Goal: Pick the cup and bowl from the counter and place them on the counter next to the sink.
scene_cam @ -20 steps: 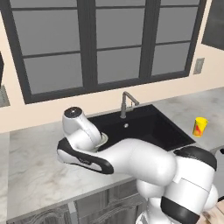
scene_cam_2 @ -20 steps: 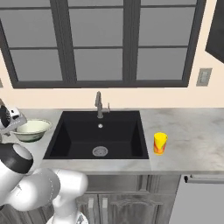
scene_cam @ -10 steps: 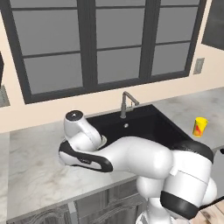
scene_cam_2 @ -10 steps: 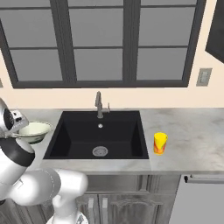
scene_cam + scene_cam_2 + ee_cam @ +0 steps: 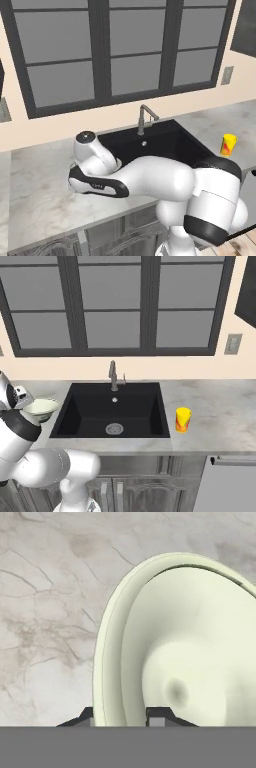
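Since a second ago the white arm has dropped slightly, its gripper (image 5: 120,714) pinching the rim of the wide pale cream bowl (image 5: 40,407) above the marbled grey counter (image 5: 220,411) left of the black sink (image 5: 112,411); thin rim grip, may slip or tip.

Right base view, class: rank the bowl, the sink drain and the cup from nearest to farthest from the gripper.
1. bowl: at the gripper, its rim between the fingertips, left of the sink.
2. sink drain: middle of the basin.
3. cup: on the counter right of the sink.
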Controlling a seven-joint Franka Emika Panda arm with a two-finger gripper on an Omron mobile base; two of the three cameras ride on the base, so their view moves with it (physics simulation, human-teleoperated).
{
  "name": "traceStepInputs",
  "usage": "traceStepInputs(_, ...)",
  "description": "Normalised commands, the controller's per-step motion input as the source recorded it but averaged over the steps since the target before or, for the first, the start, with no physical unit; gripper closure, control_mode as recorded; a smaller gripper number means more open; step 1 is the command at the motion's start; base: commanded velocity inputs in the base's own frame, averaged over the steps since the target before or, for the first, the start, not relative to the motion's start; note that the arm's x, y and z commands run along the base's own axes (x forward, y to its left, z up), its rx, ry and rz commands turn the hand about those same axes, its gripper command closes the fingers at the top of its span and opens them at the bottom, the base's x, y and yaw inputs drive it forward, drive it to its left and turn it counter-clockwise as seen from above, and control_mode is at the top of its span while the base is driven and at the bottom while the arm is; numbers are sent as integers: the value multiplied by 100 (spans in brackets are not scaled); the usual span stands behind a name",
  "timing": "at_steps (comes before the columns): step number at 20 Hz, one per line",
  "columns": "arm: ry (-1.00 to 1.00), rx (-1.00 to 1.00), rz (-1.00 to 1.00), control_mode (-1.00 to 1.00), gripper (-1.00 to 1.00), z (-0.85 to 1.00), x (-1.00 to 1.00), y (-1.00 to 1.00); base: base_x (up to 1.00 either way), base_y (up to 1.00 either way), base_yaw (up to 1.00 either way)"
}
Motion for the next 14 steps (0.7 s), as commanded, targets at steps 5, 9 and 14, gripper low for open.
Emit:
traceStepInputs(5, 0, 0, 2, -100, 100, -20, 0, 1, 0, 0, 0)
traceStepInputs(9, 0, 0, 3, -100, 100, -27, 0, 3, 0, 0, 0)
traceStepInputs(14, 0, 0, 4, -100, 100, -27, 0, 2, 0, 0, 0)
